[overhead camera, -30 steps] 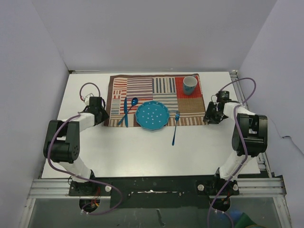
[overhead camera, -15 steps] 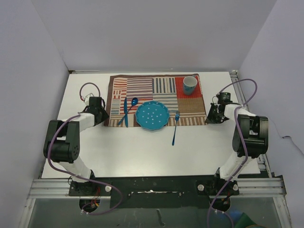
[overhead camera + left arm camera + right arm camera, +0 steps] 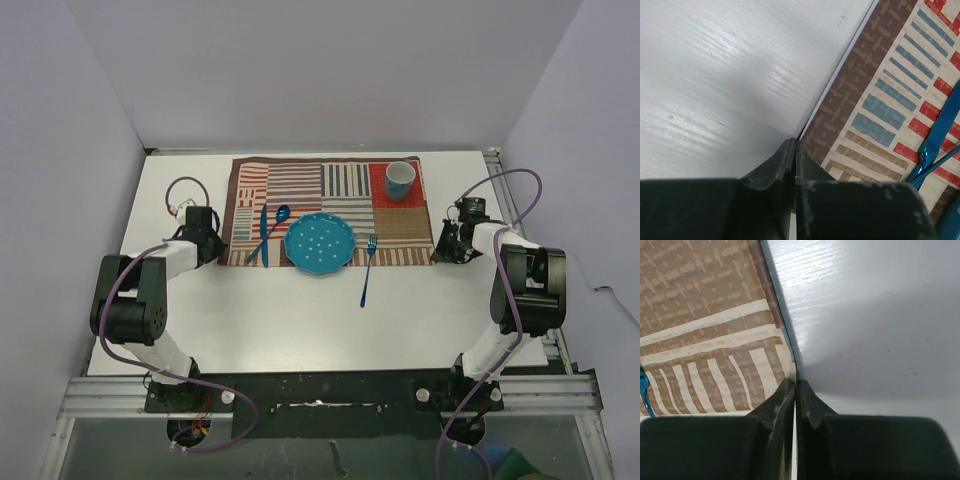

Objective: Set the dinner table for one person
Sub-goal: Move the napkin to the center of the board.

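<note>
Spread wide under both arms: one large white rectangular dinner table [image 3: 300, 320] with aluminium rails, filling most of the overhead view. Laid on its far half, one striped patchwork cloth mat [image 3: 345, 180] in red, brown and blue. Resting on the mat's near edge, one round teal plate [image 3: 319, 243] with pale dots. Standing upright at the mat's far right corner, one white-and-blue cup [image 3: 400, 179]. Left of the plate, one blue plastic knife [image 3: 265, 235] and one blue plastic spoon [image 3: 277, 222], crossed over each other on the cloth. Right of the plate, one blue plastic fork [image 3: 368, 270], tines on the mat, handle out on bare tabletop. Two arms, one to each short side of the mat. Left gripper [image 3: 795, 142] down at the left edge, jaws pressed together, cloth edge running straight into the seam between them. Right gripper [image 3: 796, 384] likewise at the right edge near the front corner, jaws closed on the hem.
</note>
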You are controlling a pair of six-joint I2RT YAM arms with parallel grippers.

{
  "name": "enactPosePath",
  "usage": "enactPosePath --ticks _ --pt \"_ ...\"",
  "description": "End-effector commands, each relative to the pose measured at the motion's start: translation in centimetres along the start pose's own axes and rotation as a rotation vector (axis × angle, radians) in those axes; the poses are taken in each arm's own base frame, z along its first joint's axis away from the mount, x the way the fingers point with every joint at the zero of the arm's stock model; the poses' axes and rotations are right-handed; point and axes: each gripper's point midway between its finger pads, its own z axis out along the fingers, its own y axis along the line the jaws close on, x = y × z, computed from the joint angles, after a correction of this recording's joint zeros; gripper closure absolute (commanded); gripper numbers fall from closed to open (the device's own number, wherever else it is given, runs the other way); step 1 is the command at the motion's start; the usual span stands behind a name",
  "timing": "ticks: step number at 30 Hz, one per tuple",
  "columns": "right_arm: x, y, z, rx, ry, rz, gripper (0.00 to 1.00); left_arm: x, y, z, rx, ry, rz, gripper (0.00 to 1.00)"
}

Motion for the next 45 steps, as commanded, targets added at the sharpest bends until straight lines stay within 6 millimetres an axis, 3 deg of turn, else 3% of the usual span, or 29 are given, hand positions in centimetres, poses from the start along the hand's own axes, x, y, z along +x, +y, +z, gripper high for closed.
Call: enactPosePath --ticks 1,13,21,26,37,43,45 --pt "1.5 1.5 -0.9 -0.063 0.047 -0.002 1.00 0.7 -0.2 -1.0 0.026 0.029 -0.006 1.00" --pt "3.2 2.4 -2.5 -0.104 0.028 0.011 1.00 1.4 0.9 -2.9 0.005 0.029 -0.006 1.00" --pt "6.9 2.4 -2.3 -0.098 0.078 -0.002 1.00 2.1 1.8 -4.1 0.003 0.032 -0.009 1.00" --pt "7.9 1.8 -2.2 -0.078 0.090 0.000 1.00 2.2 2.0 -5.6 0.019 0.017 -0.019 1.00" --pt "6.6 1.8 -2.6 -0.029 0.064 -0.006 1.00 1.0 1.6 -9.8 0.062 -0.028 -0.042 1.00" --pt "5.2 2.8 -2.8 -0.055 0.044 -0.001 1.00 1.1 2.2 -9.9 0.033 -0.033 -0.036 1.00" --pt "4.9 3.5 -2.9 -0.069 0.040 -0.012 0.94 1.3 2.3 -9.3 0.023 -0.022 -0.033 0.85"
